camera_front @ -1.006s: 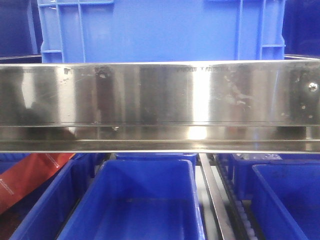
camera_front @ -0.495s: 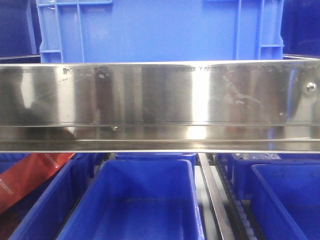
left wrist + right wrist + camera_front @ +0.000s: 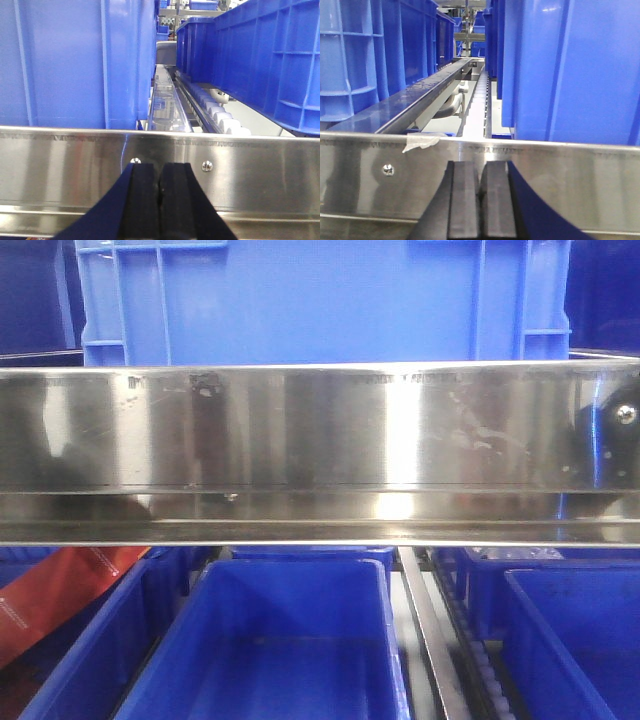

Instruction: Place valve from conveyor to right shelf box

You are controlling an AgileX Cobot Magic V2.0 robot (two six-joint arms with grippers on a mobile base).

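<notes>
Left hand [image 3: 160, 207] had its black pads pressed together with nothing between them, parked just short of the steel shelf rail [image 3: 250, 170]; right hand [image 3: 480, 207] was the same, pads together and empty, facing its own stretch of rail with a scrap of clear tape [image 3: 420, 142] on the top edge. No valve showed in any view. Front view showed the rail across the middle, a light blue crate [image 3: 320, 300] on the shelf above and open blue bins [image 3: 290, 640] below.
</notes>
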